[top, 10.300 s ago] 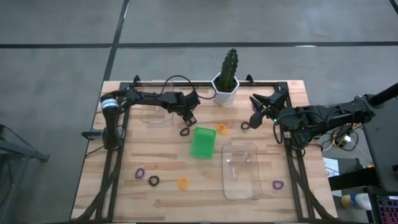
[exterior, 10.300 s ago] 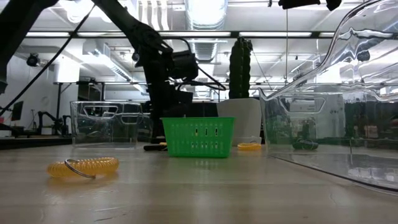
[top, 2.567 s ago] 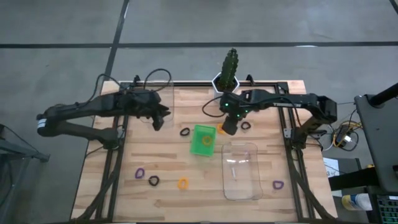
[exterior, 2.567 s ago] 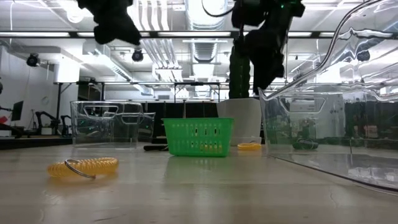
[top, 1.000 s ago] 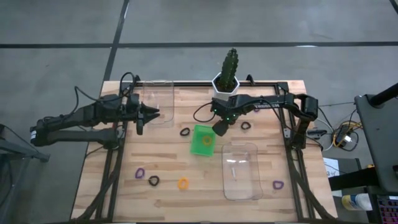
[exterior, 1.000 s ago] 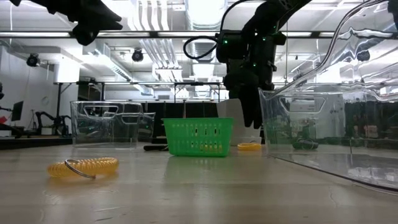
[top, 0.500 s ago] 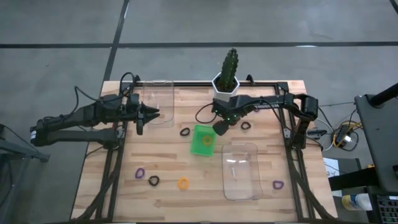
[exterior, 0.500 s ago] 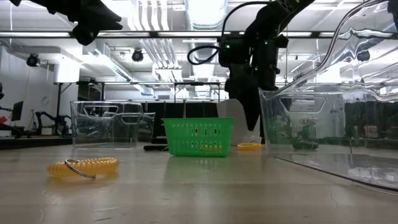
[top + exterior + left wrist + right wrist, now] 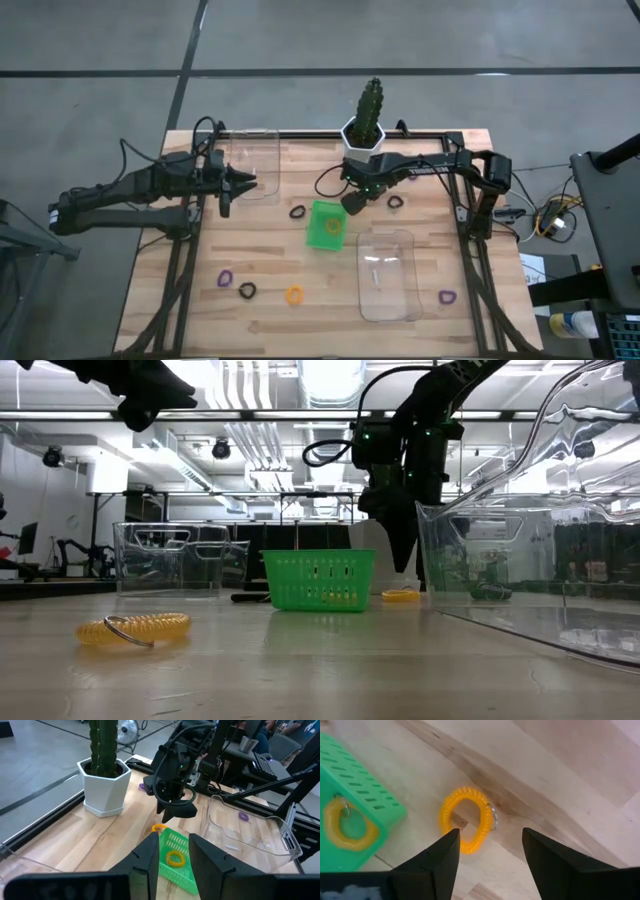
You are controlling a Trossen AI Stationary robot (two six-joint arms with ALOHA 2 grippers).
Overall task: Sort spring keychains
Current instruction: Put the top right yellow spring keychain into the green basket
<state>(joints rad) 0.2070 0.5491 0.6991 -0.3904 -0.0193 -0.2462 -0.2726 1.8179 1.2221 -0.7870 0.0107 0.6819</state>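
One orange spring keychain (image 9: 467,820) lies flat on the wood beside the green bin (image 9: 327,226). My right gripper (image 9: 491,832) hangs just above it, pointing down and open, one finger on each side, touching nothing. A second orange keychain (image 9: 347,822) lies inside the bin. Loose keychains rest on the table: two black (image 9: 297,212) (image 9: 396,201), and near the front edge purple (image 9: 225,277), black (image 9: 247,290), orange (image 9: 293,294) and purple (image 9: 447,296). My left gripper (image 9: 250,182) waits high at the far left, open and holding nothing.
A clear container (image 9: 388,272) lies to the right of the bin toward the near edge. Another clear container (image 9: 250,165) sits at the far left under my left gripper. A potted cactus (image 9: 363,135) stands at the far edge behind my right arm.
My right gripper has moved in over the orange keychain beside the bin. It has turned a good deal and sunk far toward the table.
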